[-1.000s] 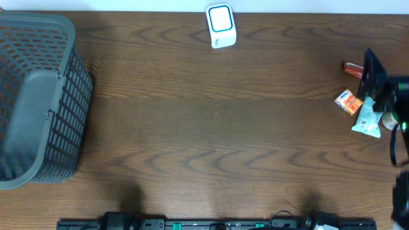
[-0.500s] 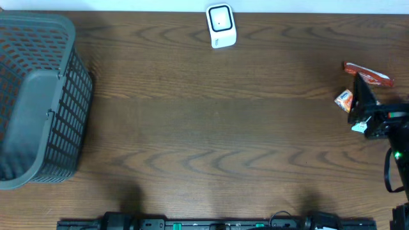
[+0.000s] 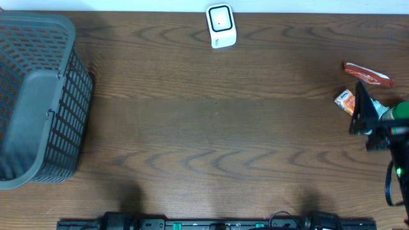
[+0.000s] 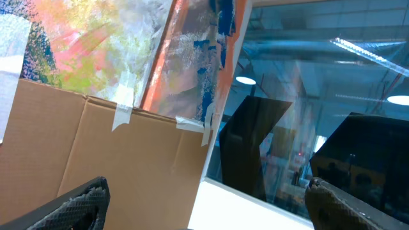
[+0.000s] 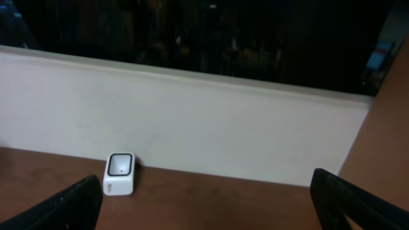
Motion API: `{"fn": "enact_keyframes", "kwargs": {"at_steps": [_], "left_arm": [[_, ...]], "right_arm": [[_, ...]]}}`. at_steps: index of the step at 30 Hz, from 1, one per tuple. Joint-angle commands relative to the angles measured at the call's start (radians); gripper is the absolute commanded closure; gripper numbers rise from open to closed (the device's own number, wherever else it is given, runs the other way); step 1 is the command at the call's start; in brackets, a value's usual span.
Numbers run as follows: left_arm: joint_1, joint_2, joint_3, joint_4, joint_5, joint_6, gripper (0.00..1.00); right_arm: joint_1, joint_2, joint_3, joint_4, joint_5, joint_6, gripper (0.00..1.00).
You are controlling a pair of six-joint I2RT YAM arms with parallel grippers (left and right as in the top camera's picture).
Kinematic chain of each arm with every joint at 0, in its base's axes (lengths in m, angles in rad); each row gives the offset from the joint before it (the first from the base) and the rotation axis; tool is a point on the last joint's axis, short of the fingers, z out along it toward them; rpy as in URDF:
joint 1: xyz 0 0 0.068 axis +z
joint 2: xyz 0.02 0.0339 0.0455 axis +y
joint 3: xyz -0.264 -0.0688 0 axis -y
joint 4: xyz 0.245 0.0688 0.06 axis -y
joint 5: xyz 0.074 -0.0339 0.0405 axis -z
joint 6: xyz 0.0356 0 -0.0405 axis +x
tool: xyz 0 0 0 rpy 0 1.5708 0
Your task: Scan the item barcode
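Observation:
The white barcode scanner (image 3: 221, 26) stands at the table's far edge, its dark window facing up; the right wrist view also shows the scanner (image 5: 119, 173), far off to the left. Four small items lie at the far right: a red packet (image 3: 367, 73), an orange packet (image 3: 345, 100), a pale blue packet and a green-lidded jar. My right gripper (image 3: 362, 110) hangs just beside the orange packet, over that pile. In its own view the right gripper (image 5: 208, 199) is open with the scanner, bare table and a white wall showing between the fingers. My left gripper (image 4: 206, 195) is open and empty, aimed up at cardboard and a window, and is outside the overhead view.
A large grey mesh basket (image 3: 38, 96) fills the left end of the table. A white wall (image 5: 192, 121) runs behind the far edge. A dark rail (image 3: 211, 223) runs along the near edge.
My right gripper has come from beside the red packet toward the near edge and now partly covers the pale packet that showed a second ago. The jaws stayed wide.

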Motion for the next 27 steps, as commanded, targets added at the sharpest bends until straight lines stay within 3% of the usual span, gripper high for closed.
{"fn": "enact_keyframes", "kwargs": {"at_steps": [1,7,13,20,27], "left_arm": [[0.004,-0.005,-0.001,0.003,-0.008,-0.005,0.02],[0.004,-0.005,-0.001,0.003,-0.008,-0.005,0.02],[0.004,-0.005,-0.001,0.003,-0.008,-0.005,0.02],[0.004,-0.005,-0.001,0.003,-0.008,-0.005,0.02],[0.004,-0.005,-0.001,0.003,-0.008,-0.005,0.02]], "right_arm": [[0.008,-0.096,-0.055,0.026,0.010,-0.049,0.01],[0.022,-0.281,-0.284,0.220,0.009,-0.048,0.01],[0.072,-0.504,-0.619,0.520,0.009,-0.047,0.01],[0.081,-0.680,-1.008,0.853,0.024,0.089,0.01],[0.081,-0.722,-1.216,0.950,0.032,0.105,0.01]]}}
